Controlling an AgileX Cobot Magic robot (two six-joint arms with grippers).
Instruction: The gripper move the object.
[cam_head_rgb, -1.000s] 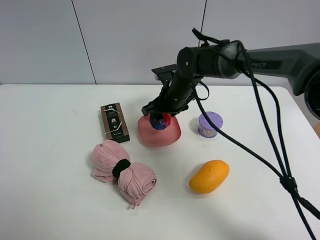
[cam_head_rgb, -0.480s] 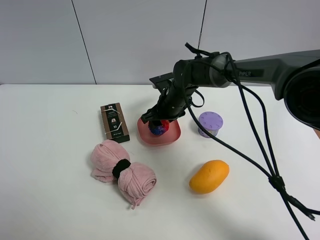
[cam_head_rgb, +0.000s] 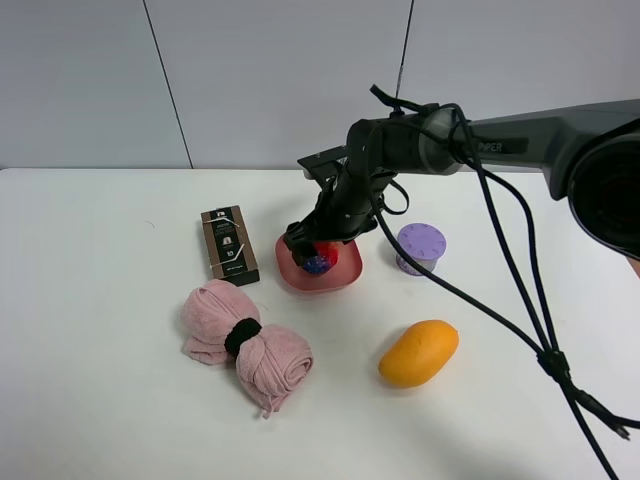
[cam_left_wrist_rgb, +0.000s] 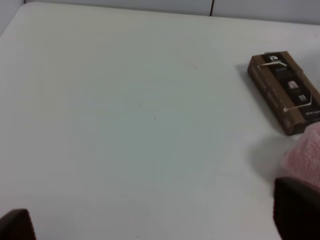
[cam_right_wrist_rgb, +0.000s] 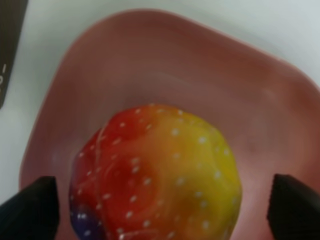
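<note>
The small fuzzy ball (cam_head_rgb: 319, 261), mottled red, orange, yellow and blue, lies in a pink bowl (cam_head_rgb: 345, 272) at the table's middle. My right gripper (cam_head_rgb: 315, 246) hangs low over the bowl, just above the ball. In the right wrist view the ball (cam_right_wrist_rgb: 157, 175) fills only part of the bowl (cam_right_wrist_rgb: 150, 60), and my right gripper (cam_right_wrist_rgb: 162, 207) has its fingertips spread wide on either side with a gap to the ball, so it is open. My left gripper (cam_left_wrist_rgb: 155, 220) is open and empty above bare table and does not show in the exterior view.
A brown box (cam_head_rgb: 229, 245) lies left of the bowl. A rolled pink towel (cam_head_rgb: 245, 340) with a black band lies in front of the box. A lilac round container (cam_head_rgb: 421, 247) stands right of the bowl. An orange-yellow mango (cam_head_rgb: 418, 353) lies front right.
My right gripper has come down with the ball from above the bowl into it. The ball now rests lower in the bowl, with the fingers apart from it.
</note>
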